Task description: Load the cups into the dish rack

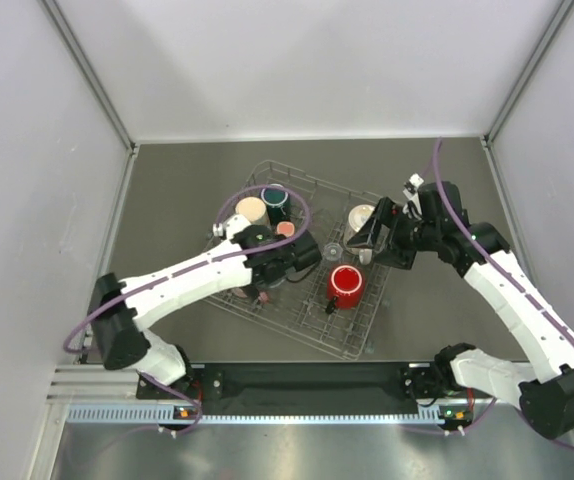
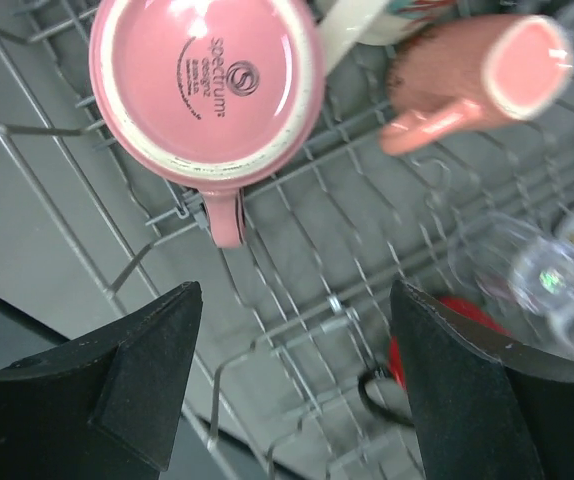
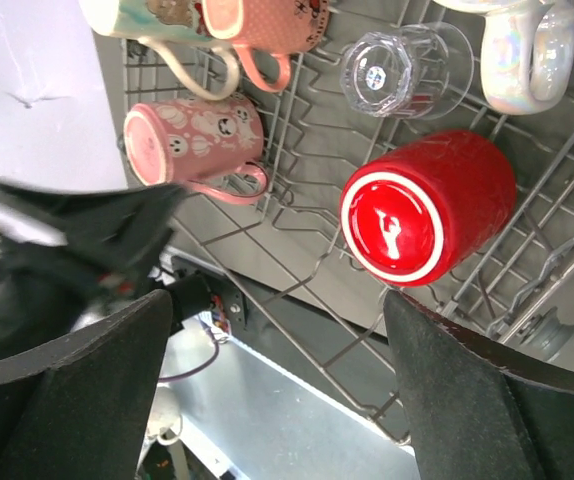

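White booth walls around a dark grey worktop [image 1: 167, 180]. The silver wire dish rack [image 1: 362, 335] sits mid-worktop, turned at an angle. Every cup in view is inside it.

The left arm [image 1: 182, 275] reaches in from the near left over the rack's left half. The right arm [image 1: 512, 285] comes from the near right and ends at the rack's right edge.

Left tool [image 2: 295, 290]: released, black fingers [image 2: 147, 370] spread wide, nothing between them. It hangs over the rack grid just below the pink mug [image 2: 207, 85]. Right tool [image 3: 277, 300]: also released, fingers [image 3: 497, 410] apart and empty, over the rack's right side beside the red mug [image 3: 427, 205].

Pink mug: base up, "spectrum" printed on the base, handle pointing toward the left tool, near-left part of the rack.
Red mug: base up with a pale ring round it, near-right part of the rack.
Pearly white mug [image 1: 362, 218]: far-right corner, right next to the right tool.
Cream mug [image 1: 251, 210] and dark teal mug [image 1: 275, 200]: side by side at the far-left end.
Clear glass mug [image 1: 333, 250]: mid-rack, between the red and pearly white ones.
Small salmon mug [image 2: 467, 85]: base up, just beside the teal and cream pair.
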Controlling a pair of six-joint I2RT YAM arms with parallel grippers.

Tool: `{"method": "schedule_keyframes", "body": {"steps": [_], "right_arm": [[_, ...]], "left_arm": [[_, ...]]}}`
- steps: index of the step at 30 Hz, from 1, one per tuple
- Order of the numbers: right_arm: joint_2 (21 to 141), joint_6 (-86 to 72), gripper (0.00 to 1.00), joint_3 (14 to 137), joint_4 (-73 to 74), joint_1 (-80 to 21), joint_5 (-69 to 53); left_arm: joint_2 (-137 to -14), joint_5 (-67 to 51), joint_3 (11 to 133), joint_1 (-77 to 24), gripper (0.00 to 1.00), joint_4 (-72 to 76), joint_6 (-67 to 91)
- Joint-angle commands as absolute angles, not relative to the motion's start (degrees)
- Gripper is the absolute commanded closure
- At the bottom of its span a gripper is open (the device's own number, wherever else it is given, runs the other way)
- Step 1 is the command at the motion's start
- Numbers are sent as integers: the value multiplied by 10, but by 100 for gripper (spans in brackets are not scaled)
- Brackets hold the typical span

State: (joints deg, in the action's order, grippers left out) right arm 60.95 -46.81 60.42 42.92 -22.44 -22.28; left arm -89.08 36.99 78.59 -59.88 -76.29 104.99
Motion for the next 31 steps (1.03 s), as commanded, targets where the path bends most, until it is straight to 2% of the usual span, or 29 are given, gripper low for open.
{"method": "schedule_keyframes", "body": {"steps": [1,6,7,9,12,16,22,28,31], "right_arm": [[624,-433,12,637,425,-221,-218],[635,-391,7,659,422,-220,-196],[635,-386,1,664,423,-221,-194],[636,-370,0,667,420,-221,-190],[630,-359,0,667,425,-221,-178],[607,-352,0,659,426,-221,-152],[566,-365,0,626,431,-221,-104],[520,-377,0,578,394,-224,-93],[462,-375,0,548,337,-224,-115]], "left_arm": [[-826,373,813,-593,19,-773,960],[-705,350,767,-581,19,-587,744],[-674,319,754,-567,19,-521,717],[-650,279,716,-544,19,-472,652],[-625,158,684,-466,19,-405,594],[-645,-62,675,-332,18,-351,513],[-671,-174,678,-257,17,-297,475],[-651,-263,649,-247,16,-204,492],[-628,-368,612,-248,16,-106,516]]}}
